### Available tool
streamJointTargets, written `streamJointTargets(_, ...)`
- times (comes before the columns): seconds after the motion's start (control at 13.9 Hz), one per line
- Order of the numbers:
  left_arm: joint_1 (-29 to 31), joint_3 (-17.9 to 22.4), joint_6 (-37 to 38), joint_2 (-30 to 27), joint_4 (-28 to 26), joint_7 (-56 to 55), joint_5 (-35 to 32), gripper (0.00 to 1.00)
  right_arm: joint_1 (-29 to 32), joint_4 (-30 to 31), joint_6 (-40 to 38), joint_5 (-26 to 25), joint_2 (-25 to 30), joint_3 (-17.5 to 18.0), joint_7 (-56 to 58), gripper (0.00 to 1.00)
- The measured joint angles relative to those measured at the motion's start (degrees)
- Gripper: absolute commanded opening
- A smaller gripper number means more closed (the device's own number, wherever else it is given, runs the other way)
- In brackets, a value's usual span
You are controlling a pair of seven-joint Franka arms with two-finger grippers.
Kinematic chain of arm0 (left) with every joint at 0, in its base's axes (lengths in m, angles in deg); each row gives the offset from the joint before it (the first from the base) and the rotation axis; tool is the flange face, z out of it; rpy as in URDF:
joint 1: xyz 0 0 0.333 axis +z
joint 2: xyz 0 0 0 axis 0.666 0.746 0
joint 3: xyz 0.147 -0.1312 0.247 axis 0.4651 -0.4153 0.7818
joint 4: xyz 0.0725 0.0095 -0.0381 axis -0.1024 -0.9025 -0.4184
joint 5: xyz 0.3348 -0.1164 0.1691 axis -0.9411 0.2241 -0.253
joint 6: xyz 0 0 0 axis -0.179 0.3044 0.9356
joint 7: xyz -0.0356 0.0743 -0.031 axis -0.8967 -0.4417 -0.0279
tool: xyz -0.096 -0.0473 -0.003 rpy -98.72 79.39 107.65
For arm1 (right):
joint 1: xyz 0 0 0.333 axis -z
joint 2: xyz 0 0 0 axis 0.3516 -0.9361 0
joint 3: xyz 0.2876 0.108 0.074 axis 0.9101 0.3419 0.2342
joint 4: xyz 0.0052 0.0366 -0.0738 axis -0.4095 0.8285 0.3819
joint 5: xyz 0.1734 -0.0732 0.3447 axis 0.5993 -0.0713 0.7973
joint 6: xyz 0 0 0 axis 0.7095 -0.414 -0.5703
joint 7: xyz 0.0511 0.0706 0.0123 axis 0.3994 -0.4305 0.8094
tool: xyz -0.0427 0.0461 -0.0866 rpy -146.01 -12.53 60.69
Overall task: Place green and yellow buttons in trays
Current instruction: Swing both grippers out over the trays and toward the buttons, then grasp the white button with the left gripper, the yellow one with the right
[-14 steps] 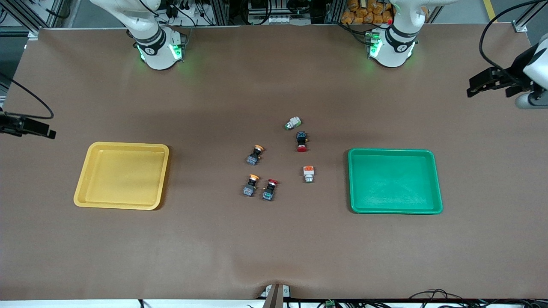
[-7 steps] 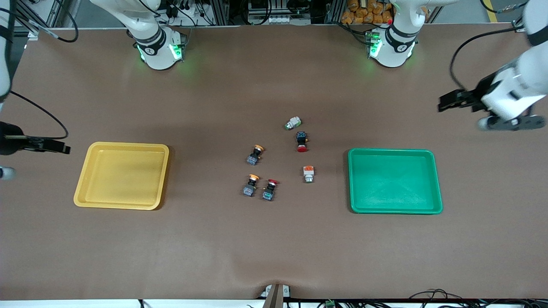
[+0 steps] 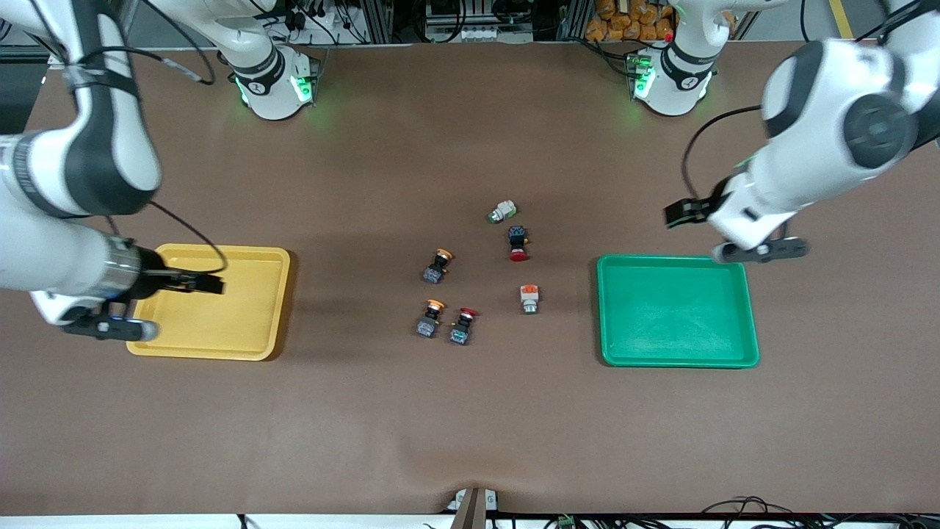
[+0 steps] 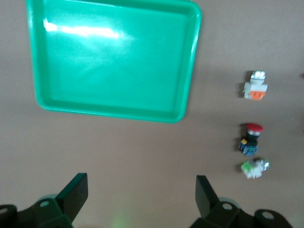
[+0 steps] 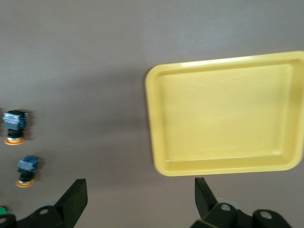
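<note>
Brown table [image 3: 470,426] with two trays and six small switches lying on it.

Yellow tray [image 3: 273,308] sits at mid-left of the frame, green tray [image 3: 749,308] at mid-right. Between them, at centre: white green-tipped switch [image 3: 502,212], red-capped switch [image 3: 518,242], two yellow-capped switches [image 3: 437,266] [image 3: 429,317], a second red-capped one [image 3: 462,326], white switch with orange block [image 3: 529,297].

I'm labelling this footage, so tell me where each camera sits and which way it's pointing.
Front view: high across the table, facing both bases; shows both arms, yellow tray and green tray.
Left wrist view: looks down past the open left tool at the green tray, shared with front.
Right wrist view: looks down past the open right tool at the yellow tray, likewise shared.
</note>
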Motion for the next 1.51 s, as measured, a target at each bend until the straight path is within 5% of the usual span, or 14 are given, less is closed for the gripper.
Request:
streamJointTargets(1.0,-8.30,-2.59,-23.96,15.77,-0.91,-14.11,-1.05,1.00,-18.92,0.51,0.36,0.27,-0.73,0.04,-27.74,1.00)
streamJointTargets(1.51,-14.67,-2.49,-34.75,24.27,-0.59,-21.48,-2.77,1.00,-24.69,1.36,12.28,0.27,-8.17,0.02,-36.78,1.00)
